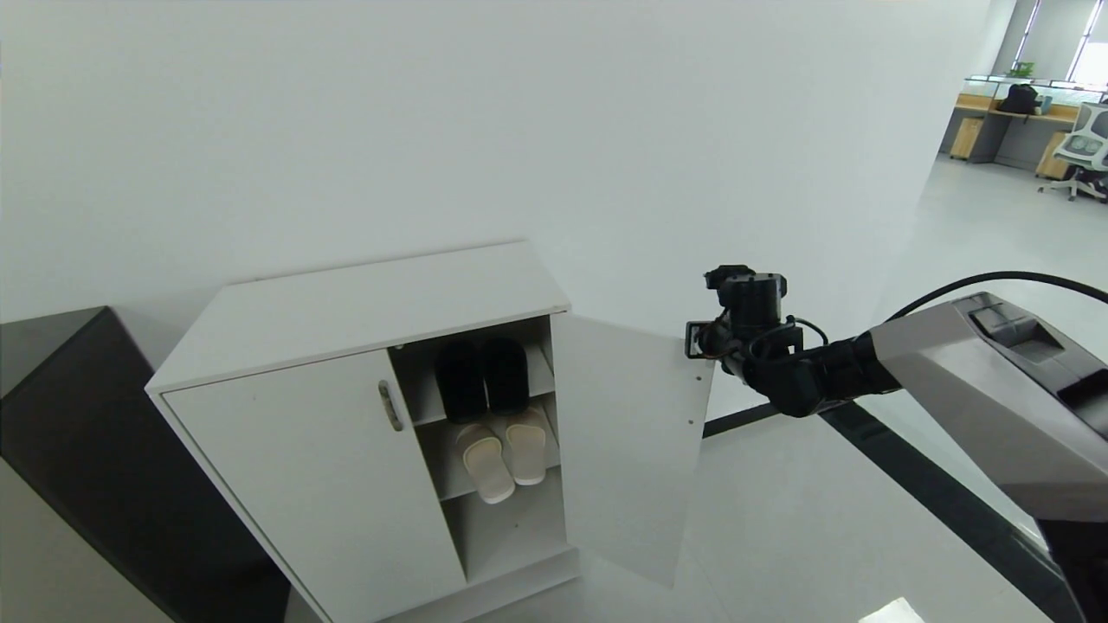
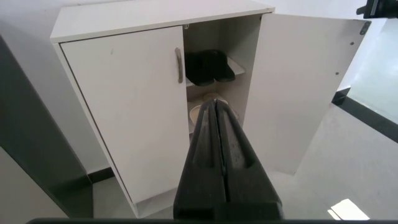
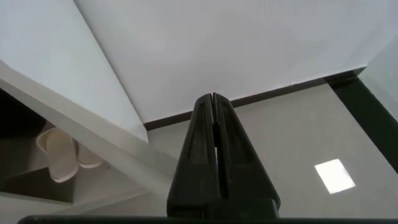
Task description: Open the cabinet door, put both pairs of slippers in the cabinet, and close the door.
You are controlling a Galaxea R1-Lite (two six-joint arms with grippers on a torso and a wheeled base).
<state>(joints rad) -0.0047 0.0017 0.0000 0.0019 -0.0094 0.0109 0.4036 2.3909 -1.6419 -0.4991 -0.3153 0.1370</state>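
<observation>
Right gripper, two slipper pairs

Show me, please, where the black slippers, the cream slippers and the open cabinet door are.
black slippers (image 1: 459, 381): head view, upper of the left one.
cream slippers (image 1: 485, 463): head view, middle of the left one.
open cabinet door (image 1: 632, 433): head view, inner face.

Office, open-plan type. In the far right corner there are desks with glass dividers along the top edge and a white mesh swivel chair pulled up just beside them. A dark backpack sits on a desk top, with a small green plant above it and tall windows behind. Near side is a plain white wall, a pale glossy floor and black skirting at the wall foot. A white cabinet stands against the wall, with a dark panel just beside it.
</observation>
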